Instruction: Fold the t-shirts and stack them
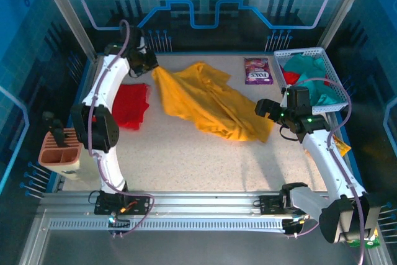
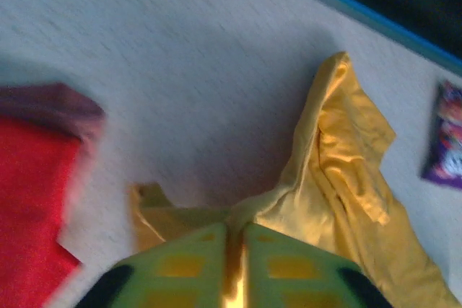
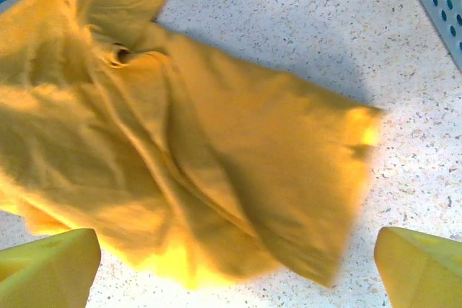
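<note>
Closest to my left wrist camera, my left hand (image 2: 237, 254) has its two green-yellow pads (image 2: 188, 268) pressed almost together, pinching a fold of the mustard-yellow t-shirt (image 2: 346, 178) between them. From above, that left hand (image 1: 149, 63) grips the shirt's far left corner. My right hand (image 3: 231, 250) is spread wide, one yellow finger (image 3: 50, 265) at each lower corner of its view, holding nothing; it hangs at the shirt's right edge (image 1: 265, 108).

The only writing is on one purple packet (image 1: 257, 71), lying just beyond the mustard shirt's far right side; its white lettering is too small for me to read.

I count one mustard-yellow t-shirt (image 1: 211, 100), crumpled across the middle of the surface (image 1: 186, 159), and one red t-shirt (image 1: 131, 105) just left of it, not touching it. To the right of the mustard shirt a white basket (image 1: 332, 77) holds bunched teal cloth (image 1: 307, 69) with a red scrap showing; how many shirts are in it I cannot tell. Far left of the mustard shirt stands one tan holder (image 1: 60, 153) with dark things in it that I cannot make out.
</note>
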